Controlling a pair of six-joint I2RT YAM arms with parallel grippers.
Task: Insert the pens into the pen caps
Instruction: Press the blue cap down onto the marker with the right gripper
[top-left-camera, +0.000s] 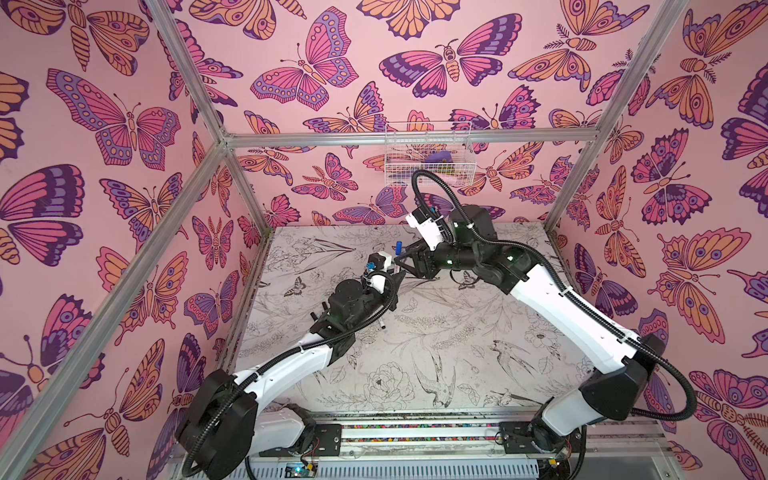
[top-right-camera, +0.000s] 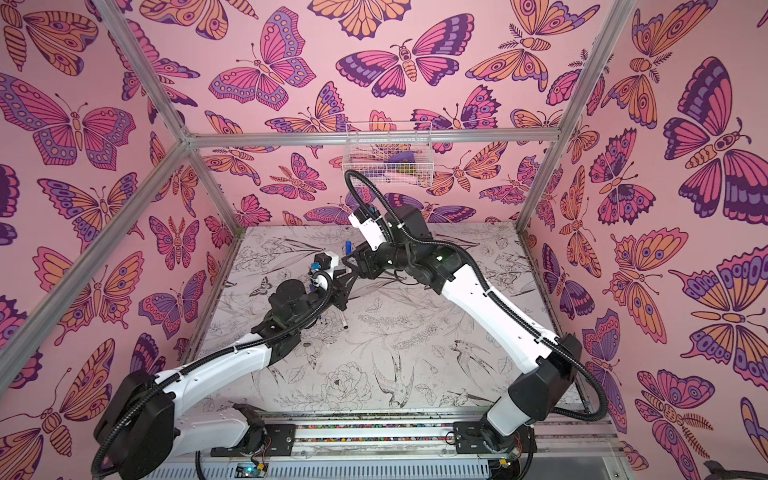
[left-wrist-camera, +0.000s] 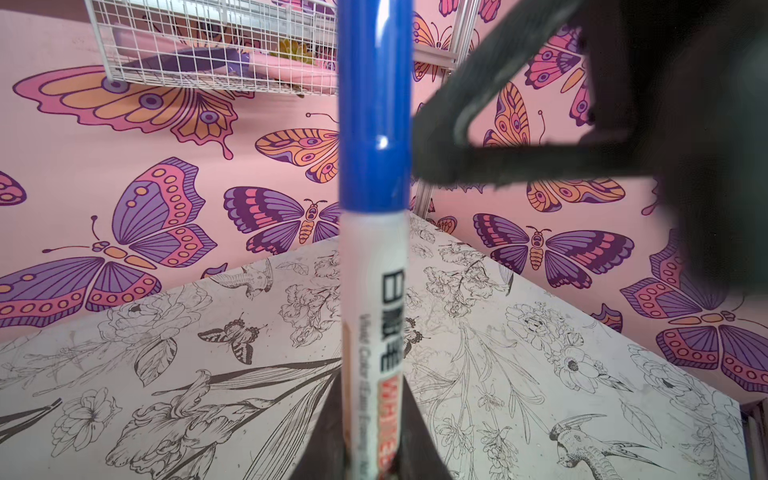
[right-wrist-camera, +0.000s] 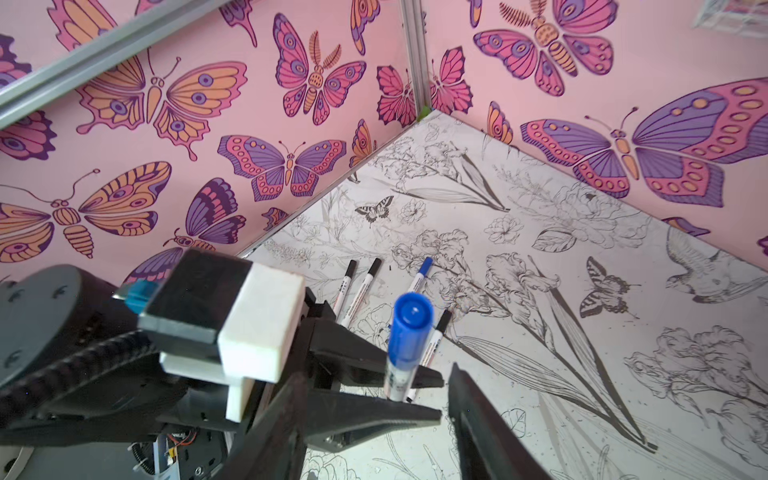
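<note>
- Pink walls (top-left-camera: 124, 124) with big butterflies stand all around a table (top-left-camera: 457, 353) covered in drawn flowers and birds.
- A white wire basket (top-left-camera: 428, 153) hangs on the back wall, far from the arms.
- The left gripper (right-wrist-camera: 415, 397) is squeezed tight on the white part of a blue pen (right-wrist-camera: 395, 378), low down. The pen sticks straight up out of its grip.
- The right gripper (top-left-camera: 402, 259) is wide open and holds nothing. Its fingers (left-wrist-camera: 436, 149) stand on both sides of the pen's top. One is just beside it, and I cannot tell if it touches.
- The blue cap (right-wrist-camera: 405, 332) sits on top of the held pen.
- Four other pens (right-wrist-camera: 365, 291) lie on the table beyond the held one.
</note>
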